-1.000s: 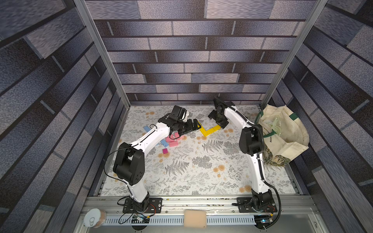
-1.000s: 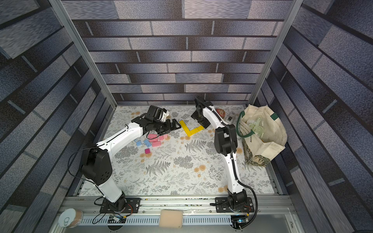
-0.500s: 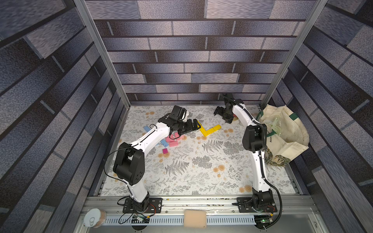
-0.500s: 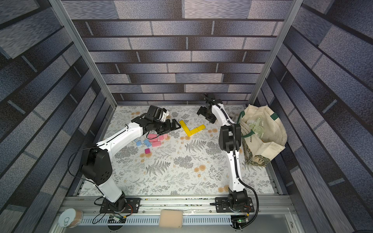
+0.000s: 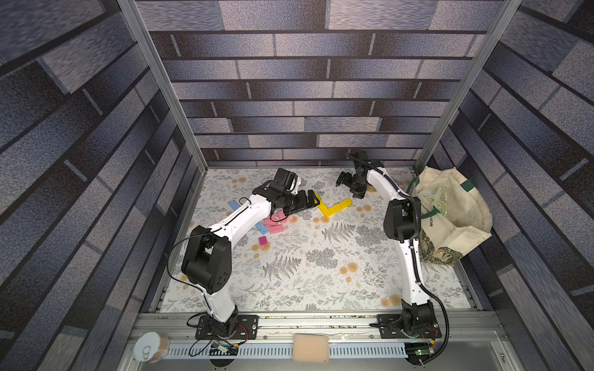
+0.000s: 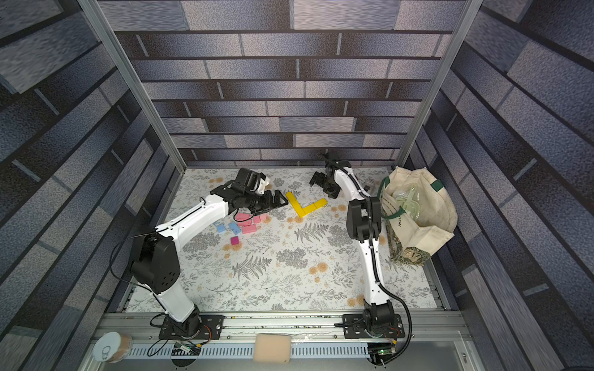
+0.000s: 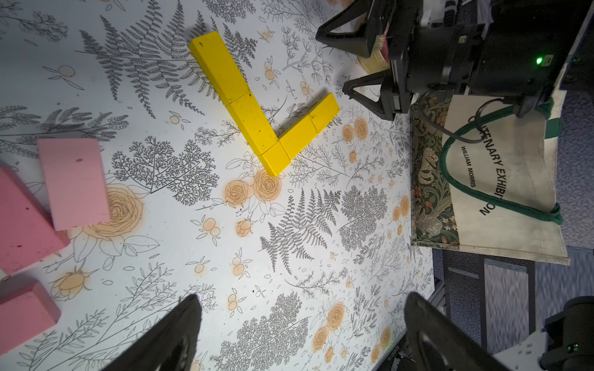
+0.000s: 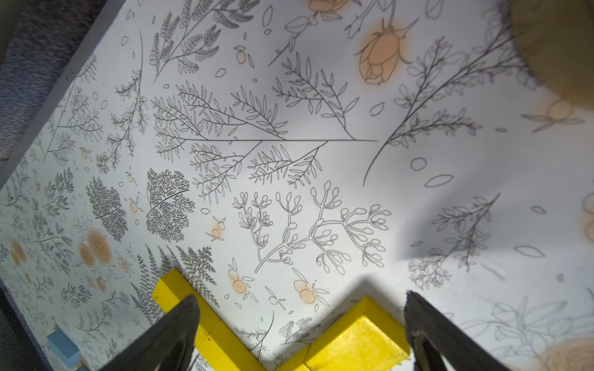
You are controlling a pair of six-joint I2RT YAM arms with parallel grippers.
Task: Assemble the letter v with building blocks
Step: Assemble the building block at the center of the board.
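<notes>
The left hand (image 5: pixel 310 200) stands wide open and empty above the floral-printed surface (image 5: pixel 321 273). In both top views it sits just beside the far tip of the longer arm of the yellow blocks (image 5: pixel 331 207). Its two dark fingers (image 7: pixel 180 334) frame bare surface in the left wrist view.

The right hand (image 5: pixel 348 188) is also spread wide and holds nothing. It hangs near the back wall, close to the end of the shorter yellow arm but apart from it. In the right wrist view that arm's end lies between its fingertips (image 8: pixel 180 321), with no contact visible.

The matte yellow rectangular bricks (image 7: pixel 257 122) lie flat, end to end. They form two straight arms that meet at a corner, one arm longer than the other.

The light pink bricks (image 6: pixel 249 225) and light blue bricks (image 6: pixel 226 227) lie in a loose cluster under the left forearm. A small magenta cube (image 6: pixel 235 240) sits just in front of them, well apart from the yellow shape.

A cream cloth tote bag with green handles (image 5: pixel 456 218) slumps at the surface's right edge. A round gold-sided tin (image 7: pixel 373 62) shows partly behind the right hand.
</notes>
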